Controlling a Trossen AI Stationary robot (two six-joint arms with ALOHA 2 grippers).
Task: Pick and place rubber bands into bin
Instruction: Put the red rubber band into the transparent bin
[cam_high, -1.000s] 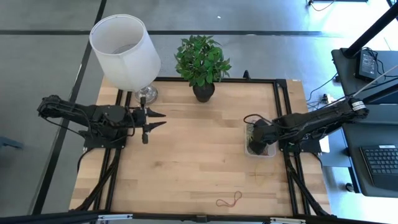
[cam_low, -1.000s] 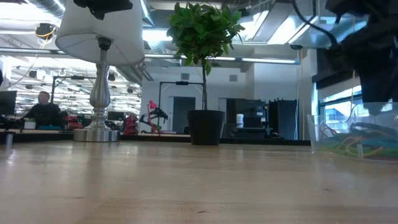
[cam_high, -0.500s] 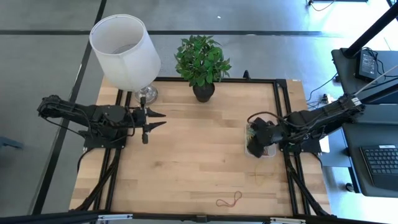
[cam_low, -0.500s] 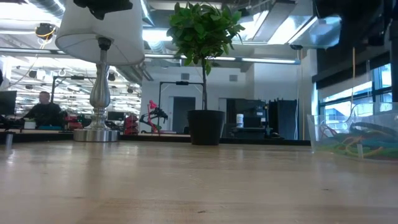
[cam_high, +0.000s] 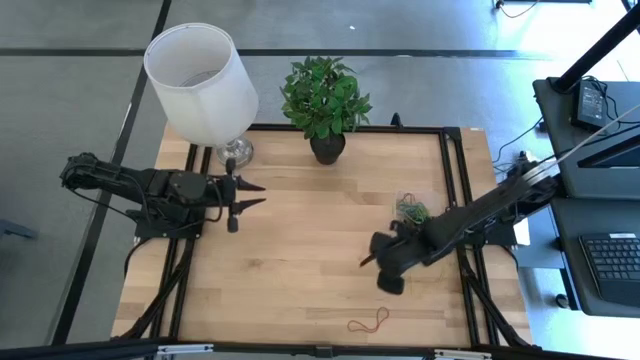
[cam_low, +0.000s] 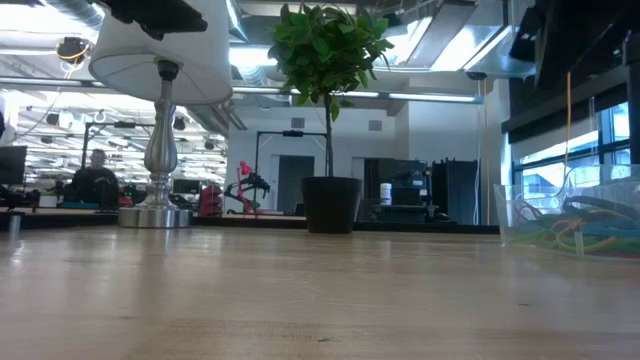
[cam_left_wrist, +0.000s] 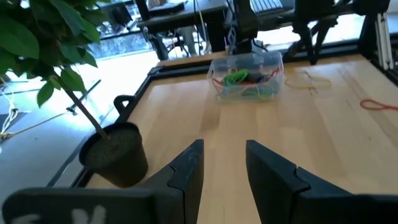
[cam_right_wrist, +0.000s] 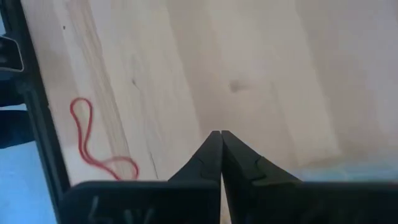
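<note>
The clear bin (cam_high: 412, 212) stands right of the table's middle with several coloured rubber bands (cam_left_wrist: 244, 79) in it; the low view shows it at the right (cam_low: 570, 225). A red rubber band (cam_high: 368, 321) lies loose near the table's near edge, also in the right wrist view (cam_right_wrist: 93, 140). A yellow rubber band (cam_left_wrist: 314, 78) lies on the wood near the bin. My right gripper (cam_high: 366, 262) hangs shut over bare wood between bin and red band, pointing steeply down, its fingertips (cam_right_wrist: 217, 135) closed with nothing between them. My left gripper (cam_high: 250, 192) waits open at the table's left, above the wood (cam_left_wrist: 224, 163).
A white-shaded lamp (cam_high: 200, 75) stands at the far left corner and a potted plant (cam_high: 325, 105) at the middle of the far edge. Black frame rails (cam_high: 455, 190) run along the table's sides. Bare wood lies between the two arms.
My right gripper has risen out of the bin and swung toward the table's near edge and left, over the open wood toward the red rubber band, rolling its wrist on the way. The bands in the bin have stayed there.
</note>
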